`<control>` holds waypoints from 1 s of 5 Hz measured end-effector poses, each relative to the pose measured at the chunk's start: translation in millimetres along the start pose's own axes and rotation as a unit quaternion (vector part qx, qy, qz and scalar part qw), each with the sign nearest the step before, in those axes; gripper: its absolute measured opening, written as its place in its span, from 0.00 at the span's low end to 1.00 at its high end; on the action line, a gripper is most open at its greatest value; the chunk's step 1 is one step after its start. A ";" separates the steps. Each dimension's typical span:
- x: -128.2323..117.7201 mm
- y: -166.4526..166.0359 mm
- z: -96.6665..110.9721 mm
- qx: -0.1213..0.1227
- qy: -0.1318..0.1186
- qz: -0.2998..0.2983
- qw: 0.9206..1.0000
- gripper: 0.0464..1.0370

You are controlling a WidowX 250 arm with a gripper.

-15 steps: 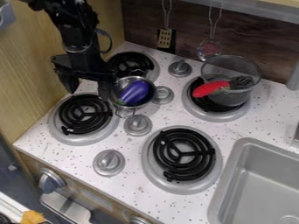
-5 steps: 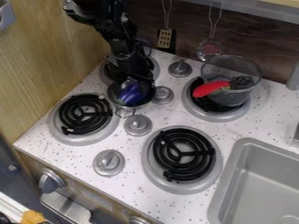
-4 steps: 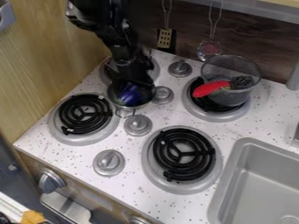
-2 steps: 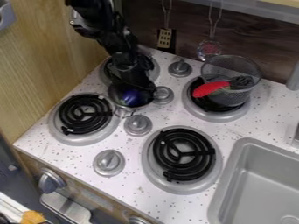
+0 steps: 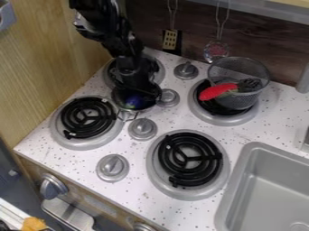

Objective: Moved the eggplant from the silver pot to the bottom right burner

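The eggplant (image 5: 133, 100) lies in the silver pot (image 5: 136, 110), mostly hidden by the pincer (image 5: 138, 93), so just a dark purple-blue patch of it can be made out. Much of the pot's far side and part of the back left burner (image 5: 159, 76) are covered too. The pincer points down into the pot; whether it is spread, closed or gripping the eggplant, I cannot tell.

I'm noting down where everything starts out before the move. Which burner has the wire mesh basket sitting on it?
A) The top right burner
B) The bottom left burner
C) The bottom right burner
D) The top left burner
A: the mesh basket, with the red item in it, rests over the coil of the top right burner.
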State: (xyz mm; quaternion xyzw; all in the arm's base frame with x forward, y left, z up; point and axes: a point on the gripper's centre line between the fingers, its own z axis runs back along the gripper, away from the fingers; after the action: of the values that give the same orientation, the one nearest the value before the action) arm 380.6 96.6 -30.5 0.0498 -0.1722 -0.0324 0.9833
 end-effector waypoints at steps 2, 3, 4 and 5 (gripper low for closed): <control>0.0 -10.6 9.0 0.028 0.027 0.011 0.999 0.67; 13.8 -14.5 37.9 0.054 0.016 0.023 0.998 0.67; 16.9 -23.4 62.3 0.092 0.029 0.038 0.995 0.67; 12.5 -41.5 82.1 0.092 0.054 0.096 0.990 0.67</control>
State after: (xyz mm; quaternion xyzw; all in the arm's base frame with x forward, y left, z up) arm 362.3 47.2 46.0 0.1255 -0.1248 0.0806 0.9809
